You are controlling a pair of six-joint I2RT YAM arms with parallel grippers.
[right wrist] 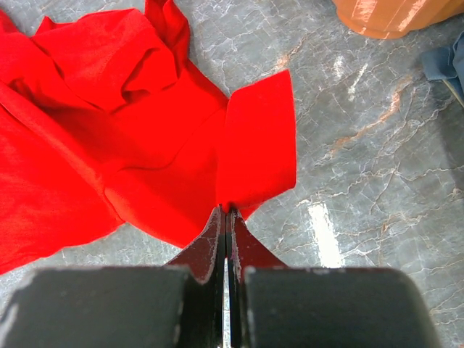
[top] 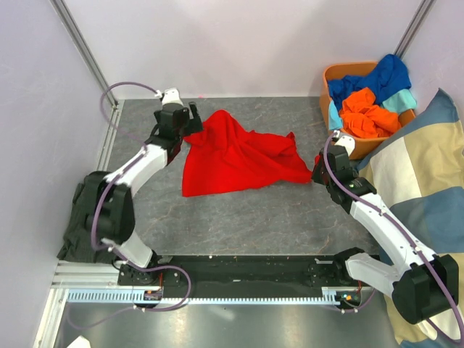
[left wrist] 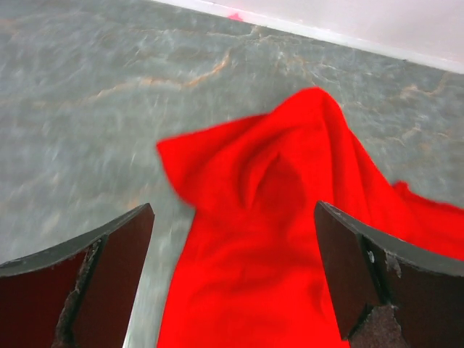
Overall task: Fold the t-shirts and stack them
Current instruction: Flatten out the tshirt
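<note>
No text, label, brand, number or sign can be read on anything in view.

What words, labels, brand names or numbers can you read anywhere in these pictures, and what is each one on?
None: no view shows any readable text.
The plain red fabric t-shirt shows no print or tag. The orange basket and the big blue-and-beige checked cushion carry no lettering.

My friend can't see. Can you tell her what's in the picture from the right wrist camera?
The right gripper, shut, pinches one corner of a red t-shirt that lies crumpled on a grey marbled table. An orange basket peeks in at the top right.
</note>
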